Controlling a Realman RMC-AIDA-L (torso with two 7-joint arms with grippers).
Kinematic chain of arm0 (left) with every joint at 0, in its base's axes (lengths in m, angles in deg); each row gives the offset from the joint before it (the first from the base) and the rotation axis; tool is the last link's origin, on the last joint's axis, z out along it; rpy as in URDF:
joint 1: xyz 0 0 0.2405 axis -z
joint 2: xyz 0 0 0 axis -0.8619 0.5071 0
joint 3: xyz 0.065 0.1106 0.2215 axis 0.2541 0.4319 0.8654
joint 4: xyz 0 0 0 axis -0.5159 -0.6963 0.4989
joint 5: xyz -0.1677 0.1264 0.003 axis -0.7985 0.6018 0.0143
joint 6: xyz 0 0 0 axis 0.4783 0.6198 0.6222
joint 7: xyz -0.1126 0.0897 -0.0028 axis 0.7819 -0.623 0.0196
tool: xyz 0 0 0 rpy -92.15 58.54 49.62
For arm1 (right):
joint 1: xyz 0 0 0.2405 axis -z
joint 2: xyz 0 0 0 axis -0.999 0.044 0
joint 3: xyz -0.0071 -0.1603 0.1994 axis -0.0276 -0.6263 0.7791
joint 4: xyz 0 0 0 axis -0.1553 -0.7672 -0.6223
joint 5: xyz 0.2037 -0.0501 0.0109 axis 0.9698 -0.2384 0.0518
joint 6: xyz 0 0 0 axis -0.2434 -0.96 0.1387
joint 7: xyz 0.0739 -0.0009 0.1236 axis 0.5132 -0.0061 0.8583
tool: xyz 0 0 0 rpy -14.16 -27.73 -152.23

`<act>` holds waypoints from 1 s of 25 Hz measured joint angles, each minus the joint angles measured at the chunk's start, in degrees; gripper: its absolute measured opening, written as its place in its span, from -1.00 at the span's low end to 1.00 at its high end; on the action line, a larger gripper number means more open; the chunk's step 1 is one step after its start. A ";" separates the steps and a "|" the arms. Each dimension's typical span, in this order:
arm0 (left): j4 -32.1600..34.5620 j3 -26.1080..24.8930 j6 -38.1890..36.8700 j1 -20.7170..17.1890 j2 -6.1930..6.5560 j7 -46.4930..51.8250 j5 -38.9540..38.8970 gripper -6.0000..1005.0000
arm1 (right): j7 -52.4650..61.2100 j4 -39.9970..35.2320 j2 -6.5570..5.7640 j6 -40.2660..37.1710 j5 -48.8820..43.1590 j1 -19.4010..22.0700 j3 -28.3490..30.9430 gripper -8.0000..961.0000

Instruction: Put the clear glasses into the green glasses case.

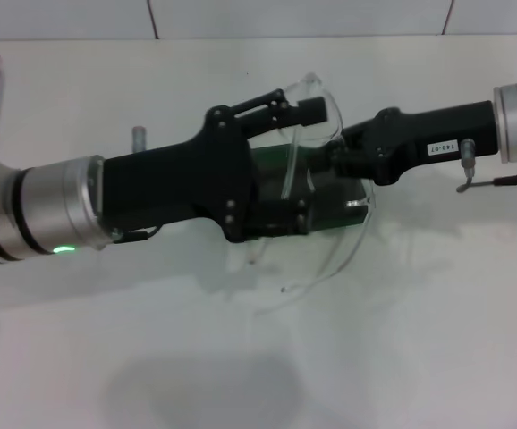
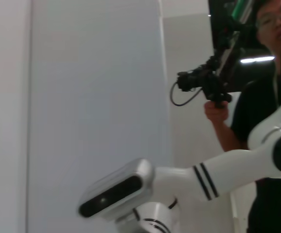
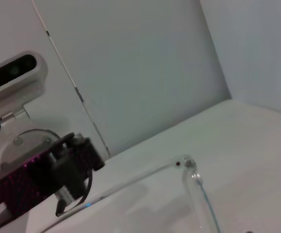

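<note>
- One pair of clear glasses [image 1: 317,147], one green glasses case [image 1: 272,192], two tools, all bunched up mid-worktop [image 1: 437,340] in the head view.
- The left tool [image 1: 308,116] comes in from the left and lies right over the case, so only bits of dark green peek out around and under it. Its upper finger [image 1: 281,105] sits beside the top of the glasses front. It's wide open and not gripping anything.
- The right tool [image 1: 339,152] reaches in from the right and meets the glasses at the right end of the case. It's clamped on the frame there.
- The glasses sit between the two tools, above the case's right half. The front stands roughly on edge, running from far side to near side, and tilted.
- One thin arm [image 1: 330,268] sweeps down past the case's near right corner and trails back left over the worktop. The other arm I can't make out.
- The case's long axis runs left-right, roughly in line with the left tool.
- The right wrist view shows the clear frame hinge [image 3: 186,165] close up over the white worktop.
- The left wrist view shows no glasses or case.
</note>
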 joint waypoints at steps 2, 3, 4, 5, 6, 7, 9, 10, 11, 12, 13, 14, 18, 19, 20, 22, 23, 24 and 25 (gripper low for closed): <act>0.21 0.00 0.11 0.75 -0.02 -0.28 1.04 0.63 | 0.63 1.38 -0.03 -0.27 -0.02 -0.63 0.14 -0.72; 0.21 0.00 0.21 1.10 -0.04 -0.36 1.55 0.63 | 0.85 1.71 0.07 -0.37 -0.01 -0.78 0.21 -0.72; 0.21 0.00 0.34 1.45 -0.07 -0.50 2.13 0.63 | 1.05 1.81 0.21 -0.49 0.02 -0.80 0.23 -0.72; 0.21 0.00 0.50 1.69 -0.09 -0.62 2.53 0.63 | 1.17 1.82 0.33 -0.58 0.06 -0.80 0.24 -0.72; 0.21 0.00 0.71 1.82 -0.11 -0.68 2.84 0.63 | 1.43 1.82 0.49 -0.86 0.16 -0.80 0.25 -0.72; 0.21 0.00 1.12 1.96 -0.13 -0.72 3.12 0.63 | 1.89 1.82 0.59 -1.19 0.23 -0.79 0.27 -0.72; 0.23 0.00 2.12 2.13 -0.17 -0.74 3.57 0.63 | 2.65 1.79 0.64 -1.66 0.34 -0.79 0.34 -0.72; 0.26 0.00 2.92 2.19 -0.20 -0.72 3.73 0.63 | 2.90 1.74 0.74 -1.79 0.38 -0.79 0.47 -0.72; 0.28 0.00 3.64 2.21 -0.20 -0.63 3.78 0.63 | 3.03 1.66 0.84 -1.85 0.40 -0.79 0.62 -0.72; 0.29 0.00 3.83 2.22 -0.20 -0.58 3.80 0.63 | 3.07 1.54 0.98 -1.89 0.41 -0.79 0.84 -0.72; 0.30 0.00 4.22 2.22 -0.21 -0.46 3.97 0.63 | 3.09 1.49 1.06 -1.92 0.41 -0.79 1.07 -0.72; 0.30 0.00 4.28 2.23 -0.21 -0.39 4.08 0.63 | 3.10 1.39 1.15 -1.95 0.45 -0.79 1.44 -0.73; 0.46 0.00 4.75 2.25 -0.22 -0.50 4.34 0.63 | 3.11 1.22 1.62 -2.05 0.49 -0.96 2.77 -0.73; 0.59 0.00 4.89 2.26 -0.22 -0.57 4.35 0.63 | 3.11 1.20 1.72 -2.16 0.50 -1.15 2.93 -0.73; 0.66 0.00 5.08 2.28 -0.22 -0.61 4.35 0.63 | 3.12 1.18 1.75 -2.37 0.50 -1.33 3.00 -0.73; 0.76 0.00 5.48 2.33 -0.17 -0.69 4.28 0.63 | 3.12 1.15 1.78 -2.94 0.49 -1.75 3.13 -0.73; 0.75 -0.01 5.76 2.34 -0.15 -0.74 4.10 0.63 | 3.14 1.14 1.78 -3.19 0.49 -1.92 3.20 -0.73; 0.75 -0.02 6.00 2.35 -0.14 -0.76 3.96 0.63 | 3.16 1.14 1.81 -3.35 0.48 -2.08 3.23 -0.73; 0.76 -0.01 6.15 2.36 -0.12 -0.79 3.88 0.63 | 3.18 1.13 1.84 -3.47 0.46 -2.27 3.24 -0.73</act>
